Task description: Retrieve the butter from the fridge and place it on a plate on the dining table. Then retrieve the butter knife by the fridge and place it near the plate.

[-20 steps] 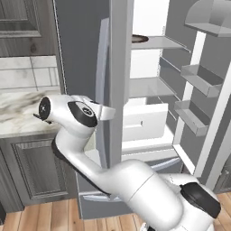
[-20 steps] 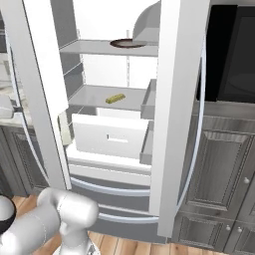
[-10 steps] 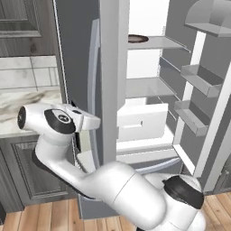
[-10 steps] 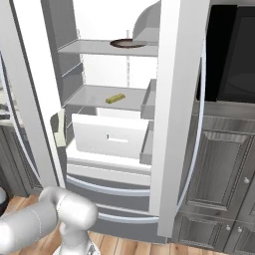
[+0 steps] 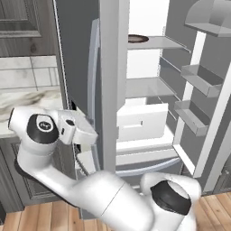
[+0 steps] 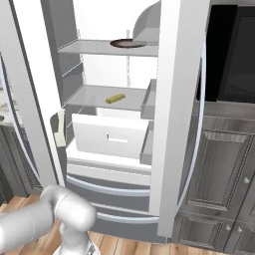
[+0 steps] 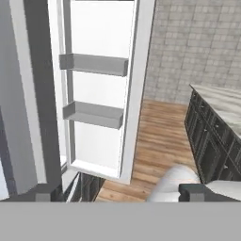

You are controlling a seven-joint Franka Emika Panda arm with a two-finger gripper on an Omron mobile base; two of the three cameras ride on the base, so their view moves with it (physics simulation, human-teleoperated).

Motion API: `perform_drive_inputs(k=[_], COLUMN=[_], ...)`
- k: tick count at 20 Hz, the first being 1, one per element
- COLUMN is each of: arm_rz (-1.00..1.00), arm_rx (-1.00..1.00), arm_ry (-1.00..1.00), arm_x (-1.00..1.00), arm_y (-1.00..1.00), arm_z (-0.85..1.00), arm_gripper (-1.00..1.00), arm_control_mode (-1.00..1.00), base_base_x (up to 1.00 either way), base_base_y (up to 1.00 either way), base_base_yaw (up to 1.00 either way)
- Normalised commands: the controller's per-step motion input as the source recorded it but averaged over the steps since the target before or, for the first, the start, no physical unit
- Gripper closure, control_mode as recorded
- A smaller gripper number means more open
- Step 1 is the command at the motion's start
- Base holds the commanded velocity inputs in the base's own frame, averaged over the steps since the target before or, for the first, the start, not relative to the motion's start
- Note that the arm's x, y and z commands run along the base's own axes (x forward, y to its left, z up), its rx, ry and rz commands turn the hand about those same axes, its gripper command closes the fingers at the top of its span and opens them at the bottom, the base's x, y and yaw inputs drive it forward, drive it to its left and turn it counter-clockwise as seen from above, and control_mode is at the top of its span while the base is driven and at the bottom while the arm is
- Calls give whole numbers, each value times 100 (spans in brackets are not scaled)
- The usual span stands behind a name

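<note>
Beside the left door of the fridge point(image 5: 108, 90), the gripper point(image 7: 117, 195) has its two dark tips wide apart with nothing between them. Farther in, the butter point(image 6: 115, 98) lies on the middle shelf point(image 6: 94, 97), above a white drawer point(image 6: 109, 137).

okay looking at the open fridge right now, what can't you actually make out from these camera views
- Tool: in the hand view just its two tips rise at the bottom edge; the rest is out of view, though it is clearly open.
- Butter: small on the middle shelf in the right base view; no detail readable.
- Dark round item on the fridge top shelf: too small and flat to identify.
</note>
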Motion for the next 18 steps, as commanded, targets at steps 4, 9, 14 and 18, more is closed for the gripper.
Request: perform_drive_inputs(k=[4, 9, 14, 18], arm_rz=[10, 44, 30, 26], arm_rx=[5, 23, 53, 52], arm_ry=[-1, -2, -2, 17], arm_x=[-100, -80, 2, 16], arm_y=[-94, -93, -100, -79], arm_z=[-1, -7, 0, -26], arm_gripper=[-100, -100, -100, -100], arm_control_mode=[-100, -100, -100, -100], base_base_x=[0, 0, 0, 0], base_base_y=[0, 0, 0, 0], base_base_yaw=[0, 0, 0, 0])
